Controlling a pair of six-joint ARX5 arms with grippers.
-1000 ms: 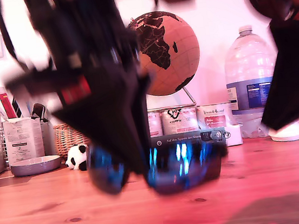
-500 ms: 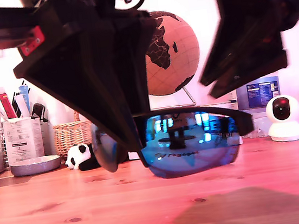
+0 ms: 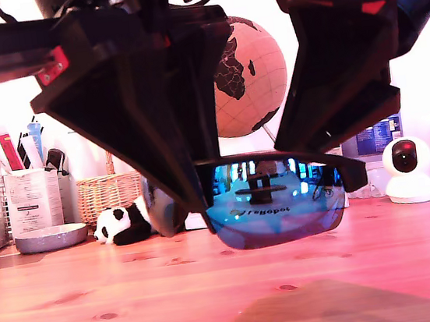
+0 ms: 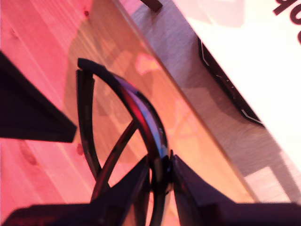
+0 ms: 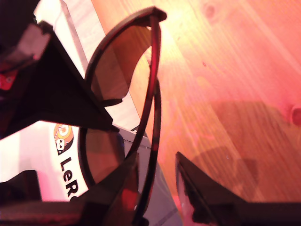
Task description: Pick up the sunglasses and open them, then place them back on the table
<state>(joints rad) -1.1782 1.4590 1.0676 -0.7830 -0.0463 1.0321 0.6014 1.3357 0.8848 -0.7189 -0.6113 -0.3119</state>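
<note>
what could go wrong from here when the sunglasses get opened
1. My first hand pinches only the thin rim of the sunglasses, which hang above the table. A sideways pull could twist them loose and drop them.
2. My second hand sits open around the folded arms, close to a lens. It might scrape the lens or catch both arms at once.

A white sheet [image 5: 42, 155] reads "LeR"; the sunglasses [image 3: 276, 212] lens shows "LeRobot".
</note>
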